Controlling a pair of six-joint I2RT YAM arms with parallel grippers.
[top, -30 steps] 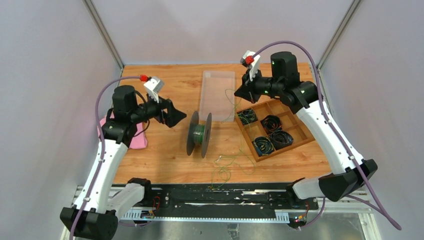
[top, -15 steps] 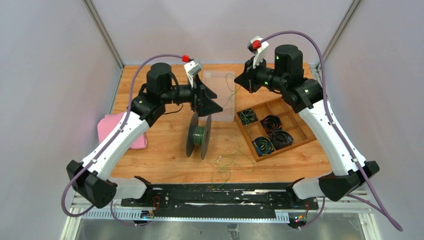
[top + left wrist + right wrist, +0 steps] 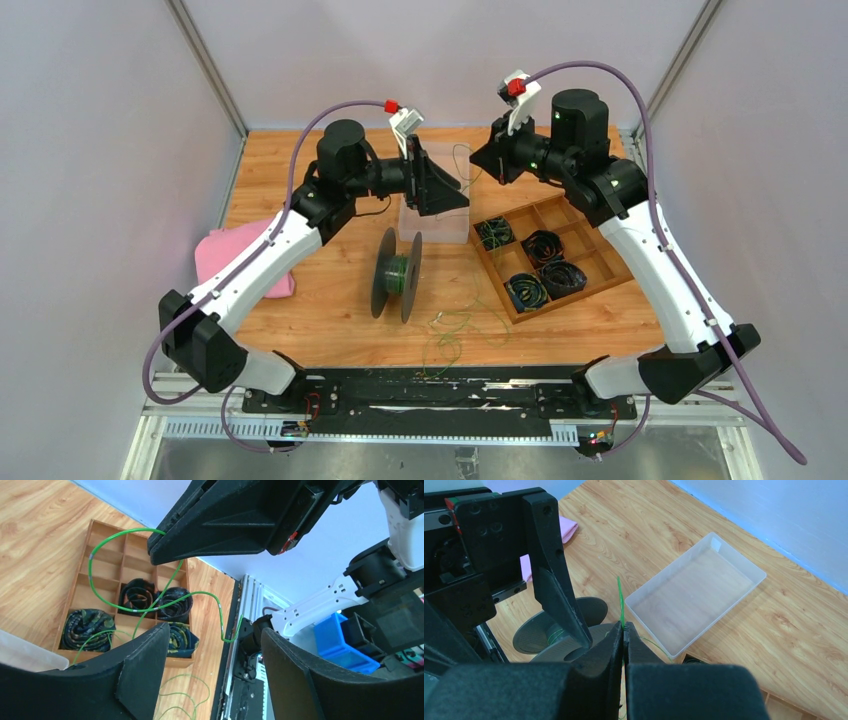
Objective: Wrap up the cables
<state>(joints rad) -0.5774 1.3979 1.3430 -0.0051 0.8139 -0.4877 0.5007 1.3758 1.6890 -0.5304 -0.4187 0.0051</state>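
Green wire (image 3: 620, 597): end was pinched in the pressed-shut right gripper (image 3: 624, 630), raised over the clear tray (image 3: 741, 555), upper middle of top view. Probably a handover. Left gripper (image 3: 214, 632) faced it, fingers spread, strand crossing the gap, ungripped. Slack hung over the wooden box (image 3: 105, 552). Wrists tight together; free room toward the spool (image 3: 398, 273).

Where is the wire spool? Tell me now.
Top view: the spool stands mid-table, between the pink cloth and the wooden compartment box, just below the clear tray.
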